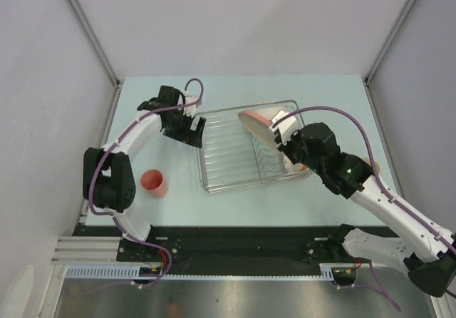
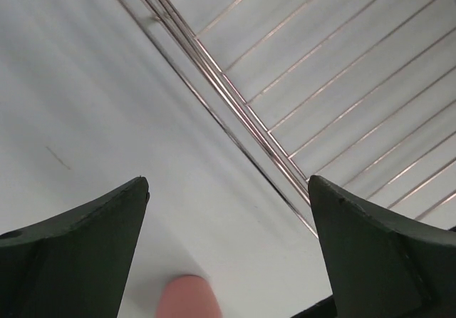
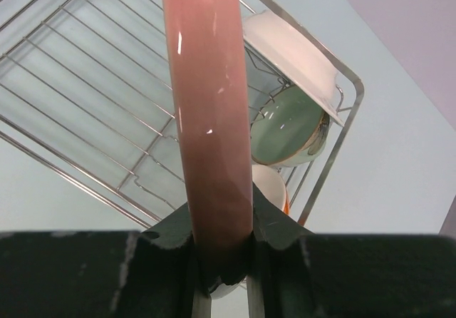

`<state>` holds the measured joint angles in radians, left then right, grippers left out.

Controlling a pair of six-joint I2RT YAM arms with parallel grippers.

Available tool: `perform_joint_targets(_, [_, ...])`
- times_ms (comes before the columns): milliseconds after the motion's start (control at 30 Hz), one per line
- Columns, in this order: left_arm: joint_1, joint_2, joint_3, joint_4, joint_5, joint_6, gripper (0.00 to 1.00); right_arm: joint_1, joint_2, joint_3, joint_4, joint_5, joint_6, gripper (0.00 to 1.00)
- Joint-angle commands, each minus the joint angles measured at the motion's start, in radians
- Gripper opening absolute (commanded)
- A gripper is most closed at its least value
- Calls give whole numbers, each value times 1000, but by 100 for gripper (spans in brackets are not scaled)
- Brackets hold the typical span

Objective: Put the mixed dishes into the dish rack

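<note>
Holding: right gripper (image 3: 222, 250) was clamped on the plate (image 3: 206, 118), edge-on.
Plate: hung over the rack (image 3: 107, 118), centre frame, bowl (image 3: 292, 129) to its right.
Left gripper (image 2: 228, 218): jaws apart, empty, beside rack's left edge.

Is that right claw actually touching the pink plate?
Touching. The right wrist view shows the right gripper pinching the pink plate by its rim.
</note>
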<state>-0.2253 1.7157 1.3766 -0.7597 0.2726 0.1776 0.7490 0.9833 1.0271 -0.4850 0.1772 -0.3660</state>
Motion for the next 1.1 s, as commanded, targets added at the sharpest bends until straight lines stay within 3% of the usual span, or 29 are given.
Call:
perform_joint_targets(0, [-22, -13, -59, 20, 62, -101, 100, -4, -55, 25, 161, -8, 30, 0])
perform_joint_targets(300, [-36, 65, -74, 101, 76, -171, 100, -4, -67, 21, 154, -2, 25, 0])
perform_joint_targets(400, [-34, 73, -68, 117, 89, -171, 88, -8, -71, 21, 152, 1, 25, 0])
perform_joint_targets(500, [-34, 68, -54, 123, 80, -161, 52, -7, -72, 21, 151, -1, 29, 0])
perform_joint_targets(567, [-29, 70, -37, 120, 70, -142, 42, -8, -71, 21, 149, -2, 29, 0])
perform_joint_targets(867, [-20, 117, 22, 106, 28, -21, 36, -8, -75, 21, 143, -25, 1, 0])
perform_joint_targets(1067, [-17, 194, 99, 76, -6, 123, 27, 1, -89, 22, 120, -53, -34, 0])
